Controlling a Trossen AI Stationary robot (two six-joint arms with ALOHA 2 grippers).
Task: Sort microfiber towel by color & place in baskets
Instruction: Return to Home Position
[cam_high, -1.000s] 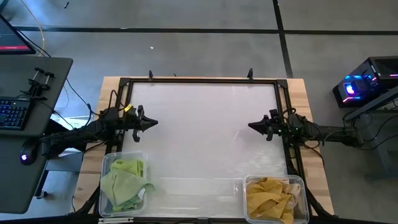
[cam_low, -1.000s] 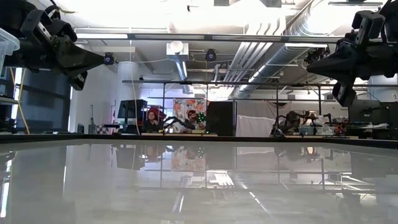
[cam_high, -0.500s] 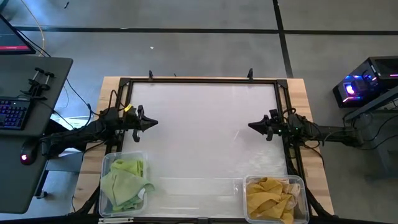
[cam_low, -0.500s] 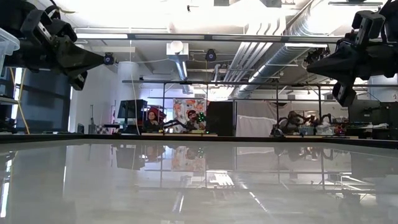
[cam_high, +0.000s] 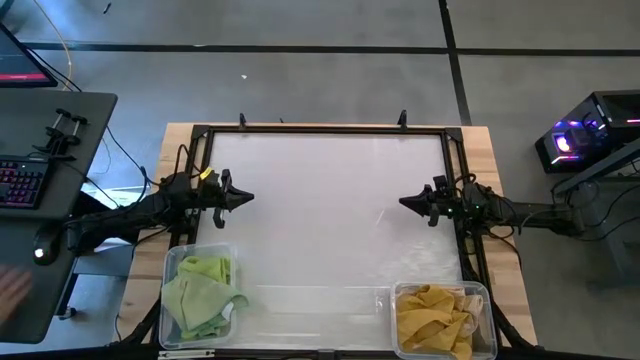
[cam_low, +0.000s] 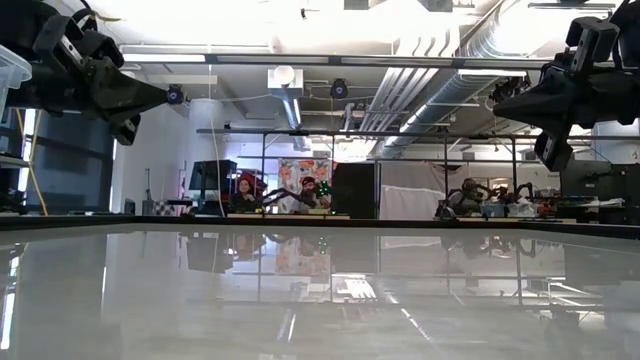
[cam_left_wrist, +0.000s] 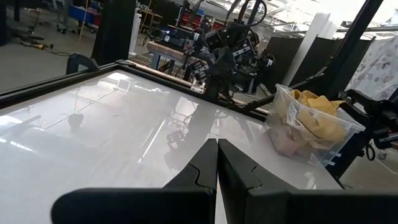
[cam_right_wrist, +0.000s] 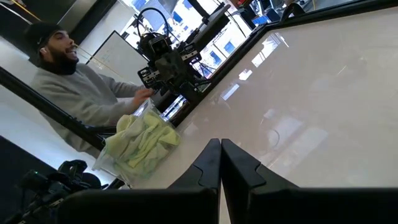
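My left tool (cam_high: 243, 199) and right tool (cam_high: 405, 203) hang above the bench (cam_high: 330, 220), each at its own side edge and pointing inward at the other. In each wrist view the two fingers are pressed flat together with nothing between them, so both tools are closed and empty.

I judge little can go wrong close in, since the middle of the bench between the tools is bare. The hazard I see is lower down. If either arm dropped or swung toward the front edge while settling, it could clip a basket rim and shove or tip the basket, spilling sorted towels.

The left basket (cam_high: 200, 248) sits at the front left corner, just in front of the left arm and well apart from its tool. It holds the green towels (cam_high: 200, 295). The right basket (cam_high: 440, 286) is at the front right corner, in front of the right arm and likewise well clear of its tool. It is heaped with yellow towels (cam_high: 435, 320), which rise about to the rim, so a knock could shed one.

Farther off, a person (cam_right_wrist: 81, 93) sits just beyond the left arm's base. A sudden outward swing there is my main worry.
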